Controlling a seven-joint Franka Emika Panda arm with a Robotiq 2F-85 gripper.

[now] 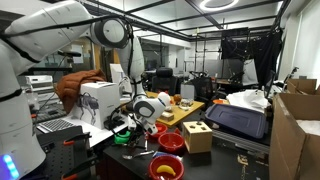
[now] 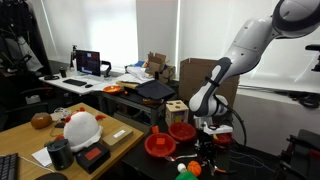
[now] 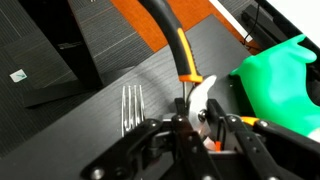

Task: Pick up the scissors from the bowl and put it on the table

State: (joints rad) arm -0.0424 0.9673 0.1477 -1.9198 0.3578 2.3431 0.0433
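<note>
In the wrist view my gripper (image 3: pixel 196 122) is shut on the scissors (image 3: pixel 183 62). They have a black and orange handle that points away from me, and the silver blade sits between my fingers. I hold them just above the black table top (image 3: pixel 90 120). In both exterior views the gripper (image 1: pixel 141 113) (image 2: pixel 210 128) hangs low over the table next to the red bowls. One red bowl (image 1: pixel 171 140) (image 2: pixel 183 130) stands beside it, and a second red bowl (image 1: pixel 165 168) (image 2: pixel 160 146) is close by. The scissors are too small to make out in the exterior views.
A silver fork (image 3: pixel 132 106) lies on the table to the left of my fingers. A green object (image 3: pixel 286 78) lies to the right. A wooden box with holes (image 1: pixel 197 136) (image 2: pixel 177 108) stands past the bowls. Cardboard boxes (image 1: pixel 296 130) stand at the side.
</note>
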